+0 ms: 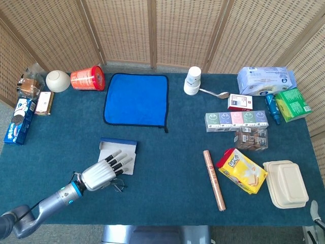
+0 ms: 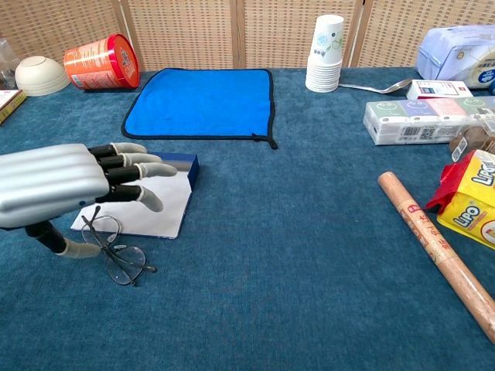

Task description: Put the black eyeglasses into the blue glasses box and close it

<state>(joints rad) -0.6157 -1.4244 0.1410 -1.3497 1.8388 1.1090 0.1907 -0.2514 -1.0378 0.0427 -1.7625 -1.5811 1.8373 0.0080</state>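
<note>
The blue glasses box (image 1: 122, 148) lies open at the front left of the table, its white inside (image 2: 158, 207) facing up and its blue edge (image 2: 191, 165) at the back. The black eyeglasses (image 1: 119, 184) lie on the cloth just in front of the box, thin-rimmed, lenses (image 2: 116, 249) flat. My left hand (image 1: 100, 174) hovers over the box's near left corner with fingers (image 2: 128, 166) stretched out straight and apart. Its thumb (image 2: 73, 249) points down beside the glasses' left rim; no grip shows. A grey sliver of my right hand (image 1: 316, 216) peeks in at the bottom right corner.
A blue cloth (image 1: 136, 99) lies behind the box. A red can (image 1: 87, 79), a bowl (image 1: 58, 81) and snack packs stand at the back left. To the right are a brown roll (image 1: 214, 179), a yellow bag (image 1: 242, 170), a takeaway box (image 1: 286, 184) and paper cups (image 2: 326, 52).
</note>
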